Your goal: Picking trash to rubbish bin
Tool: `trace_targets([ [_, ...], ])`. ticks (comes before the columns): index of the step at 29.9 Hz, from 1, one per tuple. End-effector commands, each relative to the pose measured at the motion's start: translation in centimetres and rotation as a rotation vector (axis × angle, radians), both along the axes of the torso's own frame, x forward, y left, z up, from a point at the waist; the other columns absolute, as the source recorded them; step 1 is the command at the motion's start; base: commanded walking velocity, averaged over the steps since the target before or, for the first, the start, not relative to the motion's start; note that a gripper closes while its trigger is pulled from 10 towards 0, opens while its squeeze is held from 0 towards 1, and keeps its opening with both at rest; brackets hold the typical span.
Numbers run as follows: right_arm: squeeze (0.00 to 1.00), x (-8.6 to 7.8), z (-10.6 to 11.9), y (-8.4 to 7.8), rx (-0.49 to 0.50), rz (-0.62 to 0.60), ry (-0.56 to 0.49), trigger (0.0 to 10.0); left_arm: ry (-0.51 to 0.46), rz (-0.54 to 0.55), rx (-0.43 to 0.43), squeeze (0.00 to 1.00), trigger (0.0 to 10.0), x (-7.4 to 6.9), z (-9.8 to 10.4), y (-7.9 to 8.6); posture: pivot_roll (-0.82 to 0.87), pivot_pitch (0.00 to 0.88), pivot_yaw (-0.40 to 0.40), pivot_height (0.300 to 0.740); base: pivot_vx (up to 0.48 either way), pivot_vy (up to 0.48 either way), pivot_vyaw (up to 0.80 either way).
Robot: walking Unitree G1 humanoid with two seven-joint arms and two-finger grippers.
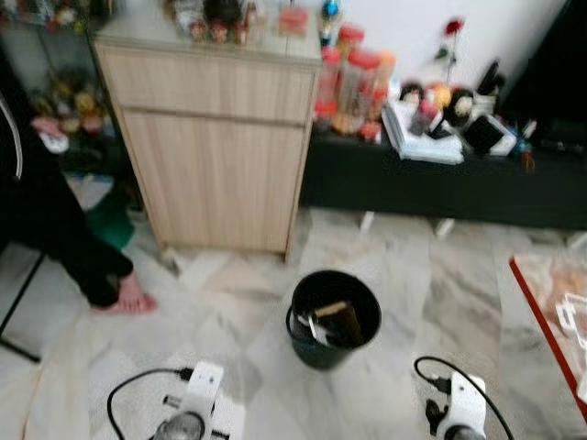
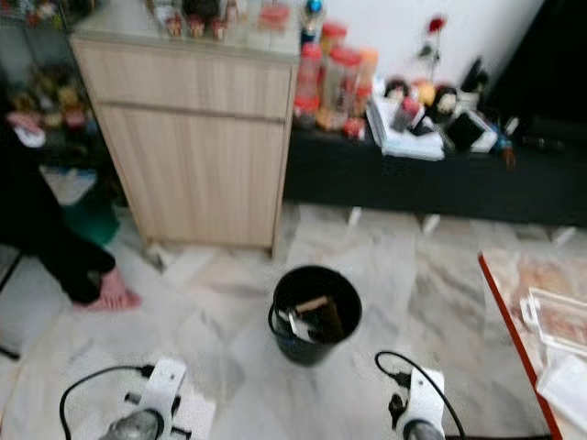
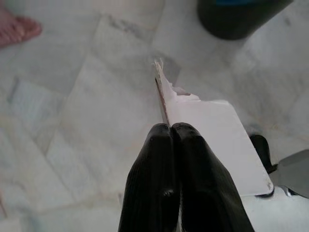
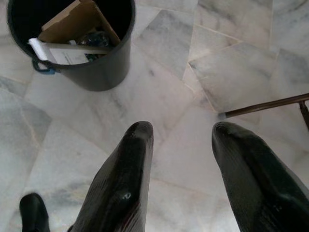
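Left gripper: fingers pressed together, pinching torn white card, which juts forward past fingertips, above marble floor. Black rubbish bin stands ahead between both arms, cardboard scrap inside. Right gripper: fingers spread, holding nothing, near bin.

pale marble floor spreads before me. a light wooden cabinet stands against the white wall, beside a low black bench crowded with jars and clutter. a red-edged table sits at my right.
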State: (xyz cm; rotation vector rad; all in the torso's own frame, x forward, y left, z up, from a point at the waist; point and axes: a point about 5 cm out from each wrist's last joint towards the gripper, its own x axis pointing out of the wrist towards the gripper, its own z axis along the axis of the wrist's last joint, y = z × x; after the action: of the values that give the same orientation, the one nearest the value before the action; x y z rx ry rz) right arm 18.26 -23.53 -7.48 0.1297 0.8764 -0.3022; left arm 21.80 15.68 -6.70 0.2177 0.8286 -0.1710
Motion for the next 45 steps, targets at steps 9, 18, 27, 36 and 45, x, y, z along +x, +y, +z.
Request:
trace_targets([
  [9,0.00,-0.5,0.0,-0.9,-0.019,-0.012,0.011,10.0,0.012,-0.023,-0.007,0.00,10.0,-0.3,-0.2,-0.8,0.15,0.092,-0.132,0.740,0.320,0.000,-0.36],
  [18,0.00,-0.4,0.0,-0.8,-0.019,-0.008,0.006,10.0,0.017,-0.023,-0.004,0.00,10.0,-0.4,-0.3,-0.7,0.15,0.093,-0.132,0.740,0.319,0.000,0.00],
  [27,0.00,0.0,0.2,-0.5,-0.008,-0.007,0.000,10.0,0.016,-0.024,-0.003,0.00,10.0,-0.4,-0.3,-0.7,0.15,0.092,-0.131,0.740,0.318,0.000,-0.16],
  [36,0.00,1.1,0.8,-1.1,-0.023,-0.006,-0.013,10.0,0.016,-0.026,-0.004,0.00,10.0,-0.4,-0.3,-0.7,0.15,0.093,-0.131,0.740,0.319,0.000,-0.33],
  [45,0.00,1.0,0.7,-1.0,-0.023,-0.003,-0.012,10.0,0.015,-0.027,-0.005,0.00,10.0,-0.4,-0.3,-0.7,0.15,0.092,-0.131,0.740,0.317,0.000,0.00],
])
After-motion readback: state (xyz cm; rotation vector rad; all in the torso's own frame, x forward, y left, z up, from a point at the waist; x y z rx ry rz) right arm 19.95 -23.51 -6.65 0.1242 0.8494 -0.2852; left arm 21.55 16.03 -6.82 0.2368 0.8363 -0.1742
